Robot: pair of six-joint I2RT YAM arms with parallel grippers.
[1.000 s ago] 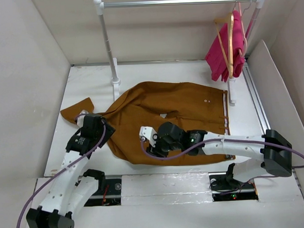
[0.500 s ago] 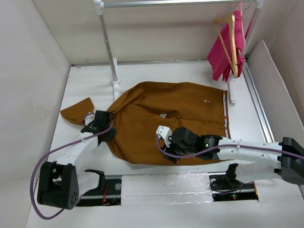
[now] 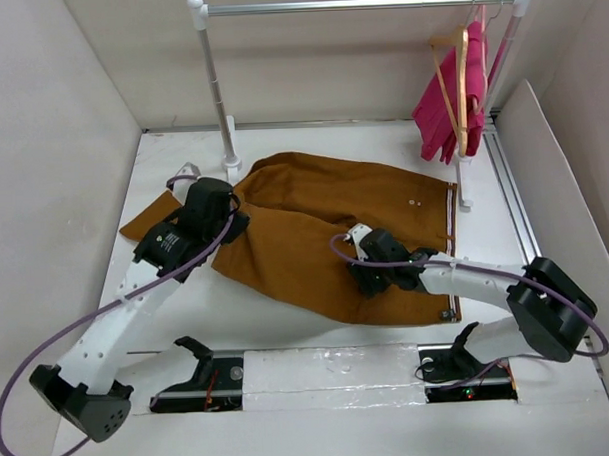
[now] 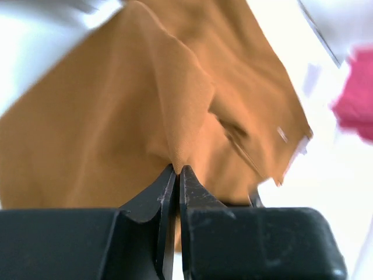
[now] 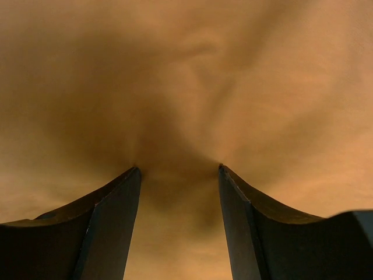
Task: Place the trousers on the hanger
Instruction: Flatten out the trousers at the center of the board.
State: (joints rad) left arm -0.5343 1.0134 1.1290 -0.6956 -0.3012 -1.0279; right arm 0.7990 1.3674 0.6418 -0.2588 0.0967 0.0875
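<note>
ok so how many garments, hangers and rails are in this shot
garments: 2 (trousers, pink garment)
hangers: 2
rail: 1
total: 5

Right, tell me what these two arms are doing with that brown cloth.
The left gripper is pinched shut on a fold of the long rust-brown cloth trousers, spread on the white table. The right gripper, jaws open, presses on the cloth nearer the waistband. The slim tan wooden hanger hangs on the white-and-silver rail against a bright pink garment, not yet used.
</note>
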